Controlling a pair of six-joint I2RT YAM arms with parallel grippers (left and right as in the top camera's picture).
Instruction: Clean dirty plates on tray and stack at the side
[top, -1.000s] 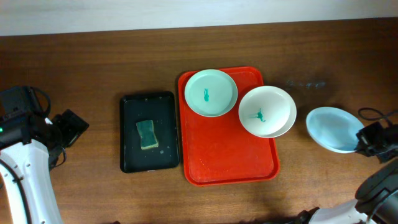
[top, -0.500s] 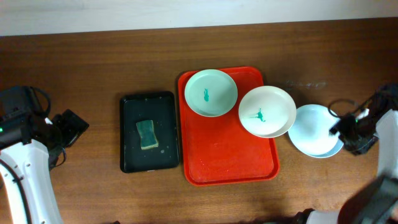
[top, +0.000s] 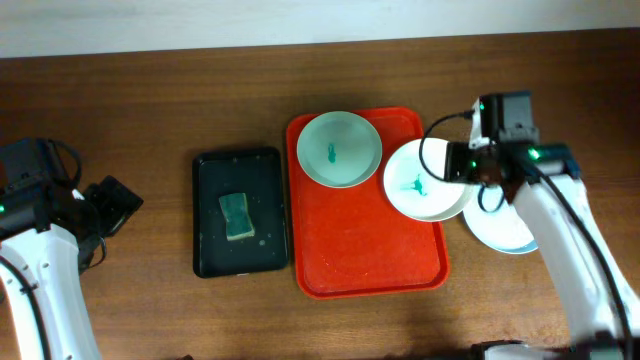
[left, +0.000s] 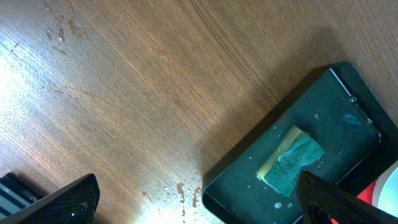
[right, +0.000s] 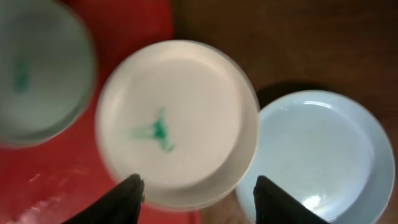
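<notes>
The red tray (top: 365, 240) holds a mint plate (top: 340, 150) at its back and a white plate (top: 428, 182) overhanging its right rim; both carry a teal smear. A pale blue plate (top: 495, 230) with no smear lies on the table right of the tray, partly under my right arm. My right gripper (top: 455, 163) hovers open over the white plate's right edge. The right wrist view shows the white plate (right: 177, 121) and the blue plate (right: 323, 155) below the spread fingers of that gripper (right: 202, 202), which holds nothing. My left gripper (top: 110, 205) stands open at the far left.
A black tray (top: 240, 255) with a green sponge (top: 237, 215) sits left of the red tray. In the left wrist view the sponge (left: 292, 160) lies in the black tray (left: 323, 106), with water drops (left: 186, 196) on the wood between the fingers of the left gripper (left: 196, 205).
My right gripper has set the blue plate down right of the tray, opened, and swung up and left over the white plate. The left arm has not moved.
</notes>
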